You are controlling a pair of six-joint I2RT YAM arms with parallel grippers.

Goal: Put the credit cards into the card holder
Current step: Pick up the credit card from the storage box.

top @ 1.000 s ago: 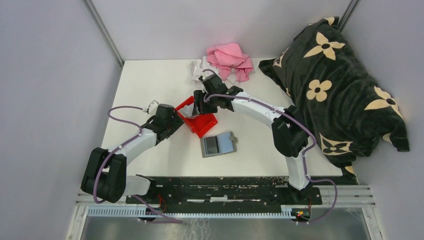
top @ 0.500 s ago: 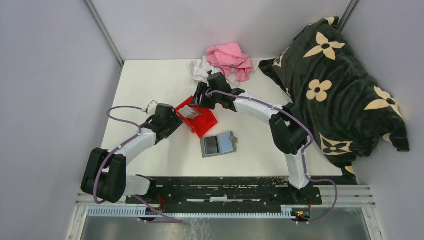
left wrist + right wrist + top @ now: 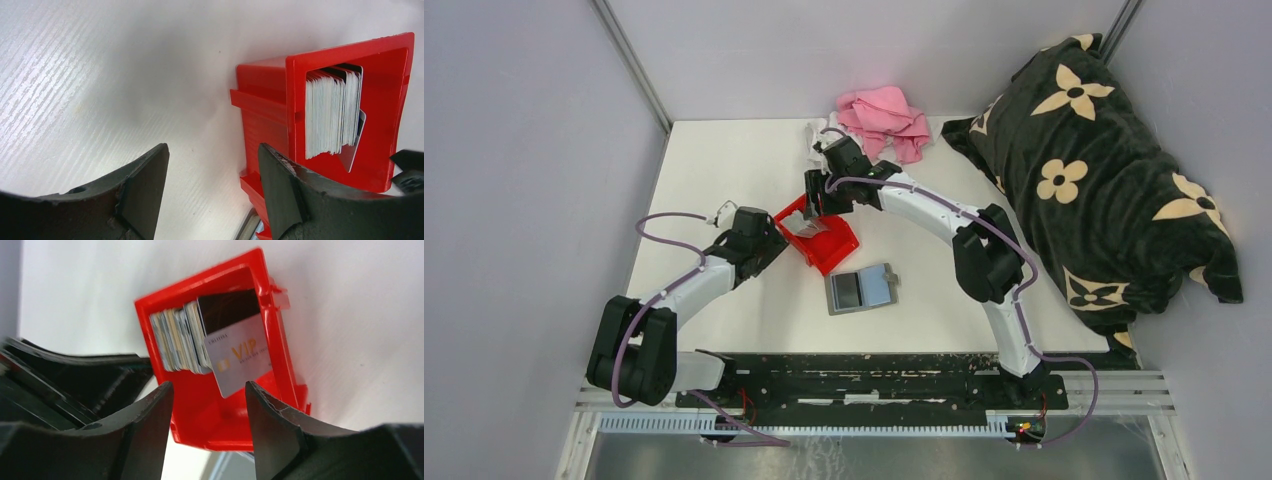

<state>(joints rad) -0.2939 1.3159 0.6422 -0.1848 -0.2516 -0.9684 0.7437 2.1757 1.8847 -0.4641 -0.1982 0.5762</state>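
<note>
pulling back since a second ago, the right gripper (image 3: 812, 200) is now hovering over the far edge of the red bin (image 3: 832, 250) rather than over its middle, its jaws standing apart with nothing between them. a black blanket with cream flowers (image 3: 1094, 170) is lying heaped along the right side of the white table (image 3: 724, 170). a pink cloth (image 3: 884, 118) is sitting crumpled at the table's far edge, with a white cloth (image 3: 822, 140) just beside it. the left gripper (image 3: 764, 238) is waiting just beside the bin's left side, jaws likewise spread and holding nothing. the card holder (image 3: 861, 289) is lying open and flat just beside the bin, toward the arm bases. the credit cards (image 3: 330, 110) are standing on edge in a stack inside the bin, and a card marked "vip" (image 3: 240, 352) is leaning against one end of the stack.
</note>
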